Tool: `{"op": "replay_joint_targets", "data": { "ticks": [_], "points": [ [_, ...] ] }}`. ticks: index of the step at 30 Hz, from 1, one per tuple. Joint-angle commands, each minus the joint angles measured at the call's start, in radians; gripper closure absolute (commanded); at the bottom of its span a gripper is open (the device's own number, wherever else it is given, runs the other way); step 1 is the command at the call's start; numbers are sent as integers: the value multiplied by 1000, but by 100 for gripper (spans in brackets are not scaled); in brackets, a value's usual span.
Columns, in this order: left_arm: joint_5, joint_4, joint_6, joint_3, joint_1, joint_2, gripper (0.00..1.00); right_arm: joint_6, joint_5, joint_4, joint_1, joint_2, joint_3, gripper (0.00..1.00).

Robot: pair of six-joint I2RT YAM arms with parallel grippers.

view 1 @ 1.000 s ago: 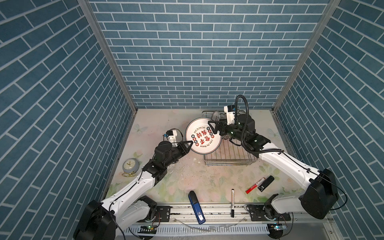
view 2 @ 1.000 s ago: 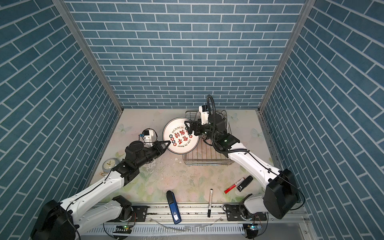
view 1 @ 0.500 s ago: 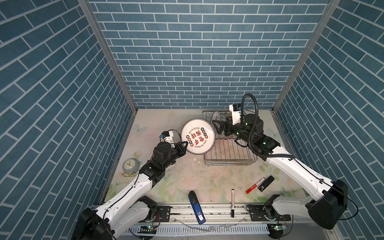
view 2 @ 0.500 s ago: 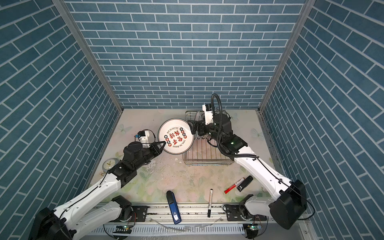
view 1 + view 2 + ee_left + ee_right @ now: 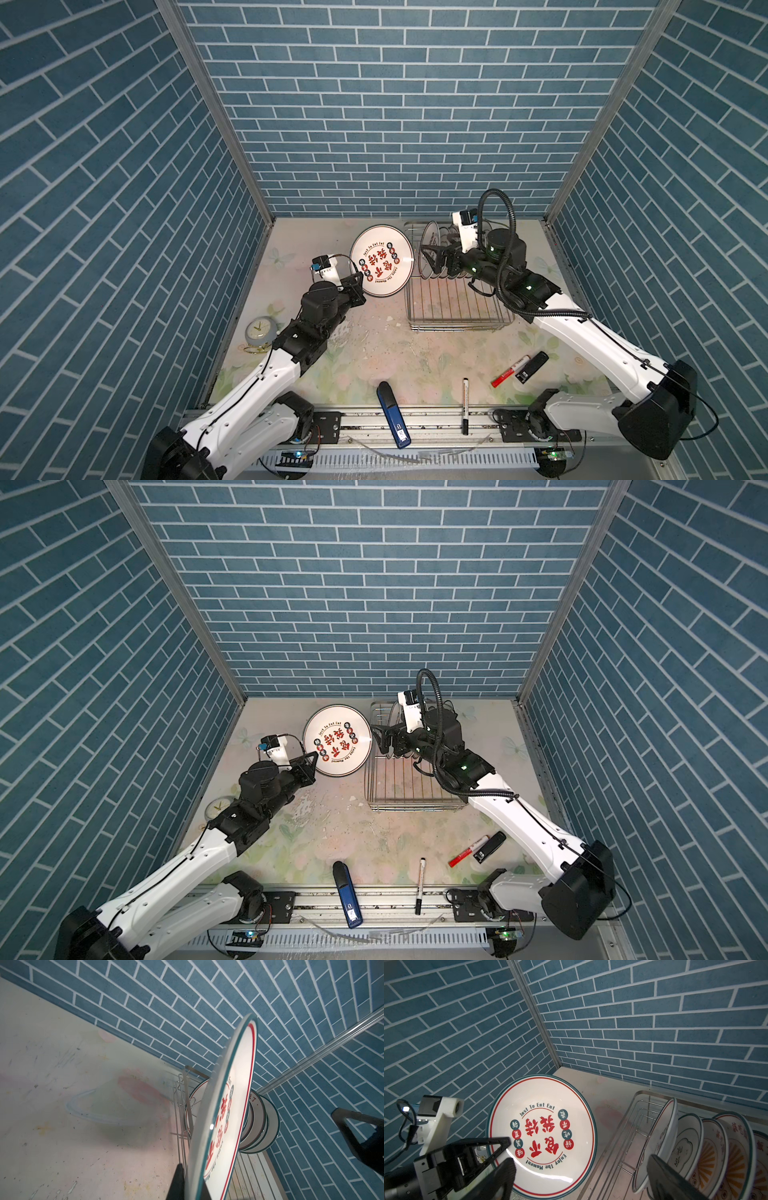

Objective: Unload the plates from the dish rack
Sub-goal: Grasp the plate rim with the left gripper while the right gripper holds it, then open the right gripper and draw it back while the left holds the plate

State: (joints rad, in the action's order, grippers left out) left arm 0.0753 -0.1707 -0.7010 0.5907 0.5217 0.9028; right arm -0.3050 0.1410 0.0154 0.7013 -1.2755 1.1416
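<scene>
L hand (image 5: pixel 359 286) pinches big plate (image 5: pixel 381 259) just beside dish rack (image 5: pixel 457 322). R hand (image 5: pixel 432 259) wide open over rack, by other plates (image 5: pixel 691 1142).

Both top views look down from high at the open front of the booth toward the back wall (image 5: pixel 395 124), far enough off to take in the whole table (image 5: pixel 374 345) and the dish rack (image 5: pixel 457 305), and they share nearly the same scene with a slight sideways shift. The left wrist camera sits very close to the red-lettered plate (image 5: pixel 228 1115), seeing it edge-on and looking past it to the rack and wall. The right wrist camera looks from close beside the racked plates (image 5: pixel 714 1147) at that plate's printed face, so both wrist views share it and the rack.
</scene>
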Motion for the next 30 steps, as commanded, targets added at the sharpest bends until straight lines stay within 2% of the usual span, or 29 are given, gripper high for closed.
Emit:
{"op": "replay_joint_targets", "data": {
  "ticks": [1, 8, 16, 18, 22, 30],
  "points": [
    [23, -135, 84, 26, 3, -17, 100, 45, -10, 84, 20, -22, 15, 1],
    [53, -151, 159, 14, 4, -49, 100, 47, -13, 235, 61, -41, -44, 1],
    [13, -175, 259, 9, 4, -51, 100, 53, 196, 366, 95, -48, -102, 1],
    [-10, -180, 307, 14, 4, -51, 100, 58, 227, 355, 95, -57, -98, 1],
    [19, -178, 345, 9, 4, -55, 100, 65, 244, 351, 94, -82, -89, 2],
    [4, -173, 354, 21, 3, -53, 100, 88, 276, 372, 93, -120, -81, 3]
  ]
}}
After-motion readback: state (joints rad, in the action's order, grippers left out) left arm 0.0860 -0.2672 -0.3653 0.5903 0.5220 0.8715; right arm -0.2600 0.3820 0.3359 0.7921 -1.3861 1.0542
